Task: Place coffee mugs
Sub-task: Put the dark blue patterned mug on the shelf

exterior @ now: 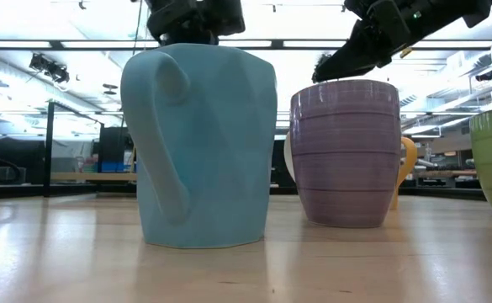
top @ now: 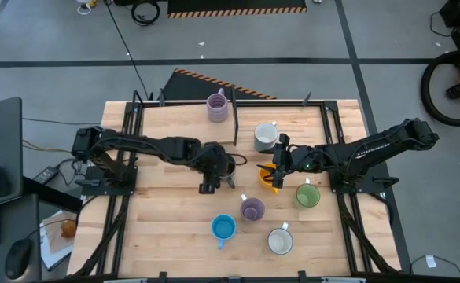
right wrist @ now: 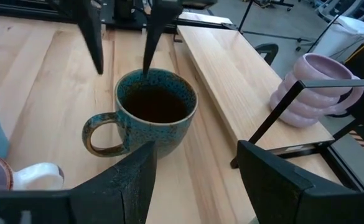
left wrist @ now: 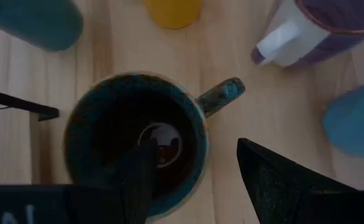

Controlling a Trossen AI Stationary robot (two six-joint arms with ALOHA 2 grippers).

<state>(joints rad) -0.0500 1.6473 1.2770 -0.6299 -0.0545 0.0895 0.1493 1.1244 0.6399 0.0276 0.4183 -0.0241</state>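
Left wrist view, dark teal mug (left wrist: pixel 138 140) upright, handle apparently toward purple mug (left wrist: pixel 331 25)

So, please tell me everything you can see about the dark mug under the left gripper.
The dark mug looks like glazed ceramic, speckled teal outside and near black inside, with a brownish loop handle on one side. It stands upright and empty on the wooden table, near the middle. The left gripper is open, with both fingers still above the mug. No other mug touches it.
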